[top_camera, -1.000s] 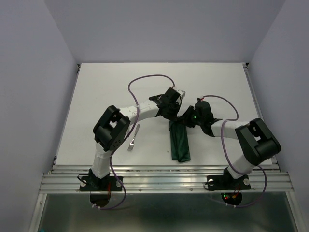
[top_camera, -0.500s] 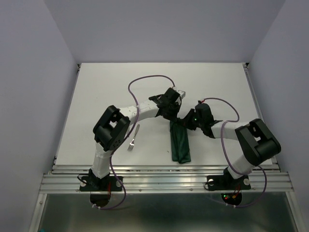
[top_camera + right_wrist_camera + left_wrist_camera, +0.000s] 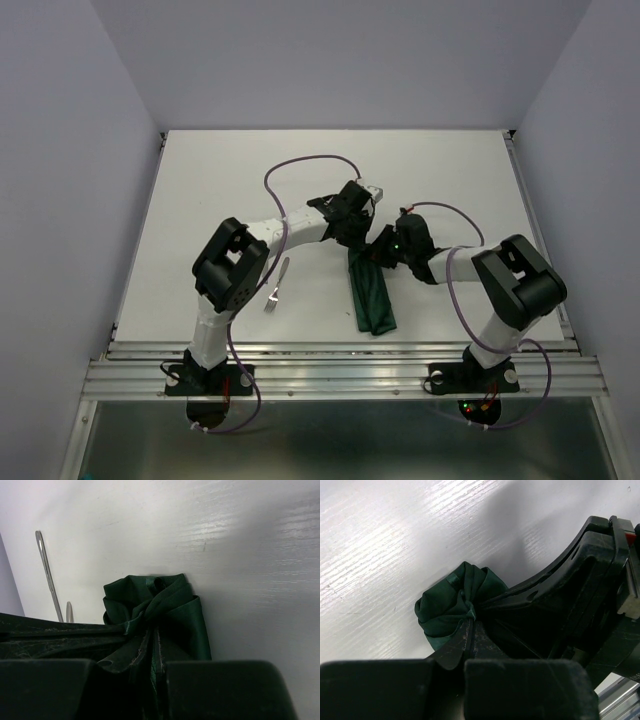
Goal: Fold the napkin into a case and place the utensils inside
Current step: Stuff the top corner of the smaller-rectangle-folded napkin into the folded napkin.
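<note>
- Fingers of left gripper (image 3: 471,624): pressed together on bunched far end of napkin (image 3: 372,295).
- Right gripper (image 3: 151,634): fingers clamped on same bunch.
- Napkin: dark green soft cloth, narrow folded strip, mid table (image 3: 220,180).
- Fork (image 3: 275,285): slim, silver, left of napkin.

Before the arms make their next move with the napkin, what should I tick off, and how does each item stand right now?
1. Left gripper pinching the napkin at its far end: ok.
2. Right gripper closed on that same end: ok, cloth bunched between its fingers.
3. Napkin folded into a narrow strip: ok. Open pocket formed: cannot tell.
4. Fork lying free on the table, left of the napkin: ok.
5. Knife located: cannot tell, not seen from above.
</note>
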You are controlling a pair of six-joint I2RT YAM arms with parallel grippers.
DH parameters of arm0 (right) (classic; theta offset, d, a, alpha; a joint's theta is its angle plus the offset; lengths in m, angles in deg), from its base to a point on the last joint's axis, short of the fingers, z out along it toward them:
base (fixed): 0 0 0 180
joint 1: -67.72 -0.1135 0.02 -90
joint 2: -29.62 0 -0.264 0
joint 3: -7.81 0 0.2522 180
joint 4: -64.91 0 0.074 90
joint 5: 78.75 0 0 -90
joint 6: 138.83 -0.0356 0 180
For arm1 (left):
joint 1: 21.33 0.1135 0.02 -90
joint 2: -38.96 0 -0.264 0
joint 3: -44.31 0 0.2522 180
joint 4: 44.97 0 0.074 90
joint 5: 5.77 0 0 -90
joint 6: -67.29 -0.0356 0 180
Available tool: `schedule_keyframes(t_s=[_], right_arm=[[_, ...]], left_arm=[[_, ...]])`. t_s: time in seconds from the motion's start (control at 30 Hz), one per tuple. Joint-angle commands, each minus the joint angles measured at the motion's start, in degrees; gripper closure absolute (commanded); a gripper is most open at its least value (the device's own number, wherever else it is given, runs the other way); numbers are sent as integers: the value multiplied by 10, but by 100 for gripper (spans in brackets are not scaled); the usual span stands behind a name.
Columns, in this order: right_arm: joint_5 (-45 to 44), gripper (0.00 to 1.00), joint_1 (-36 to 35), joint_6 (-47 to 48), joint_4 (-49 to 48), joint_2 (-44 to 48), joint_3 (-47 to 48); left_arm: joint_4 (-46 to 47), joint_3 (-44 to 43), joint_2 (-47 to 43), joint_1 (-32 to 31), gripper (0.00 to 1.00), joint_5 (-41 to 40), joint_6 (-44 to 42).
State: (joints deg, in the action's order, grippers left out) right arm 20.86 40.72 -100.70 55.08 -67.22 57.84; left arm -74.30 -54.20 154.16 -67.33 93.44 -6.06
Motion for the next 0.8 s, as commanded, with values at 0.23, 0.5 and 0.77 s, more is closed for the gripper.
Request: schedule_keyframes(t_s=[0.23,0.5,0.77], right_arm=[[-18,89,-11,8,24,6,-2],[-29,87,-11,43,66,57,1],[-93,80,-59,129,180,97,26]], left_arm=[[-11,6,-14,-1,100,-26,-4],[-5,17,-21,0,100,-13,-13],[29,41,-21,15,100,95,-31]])
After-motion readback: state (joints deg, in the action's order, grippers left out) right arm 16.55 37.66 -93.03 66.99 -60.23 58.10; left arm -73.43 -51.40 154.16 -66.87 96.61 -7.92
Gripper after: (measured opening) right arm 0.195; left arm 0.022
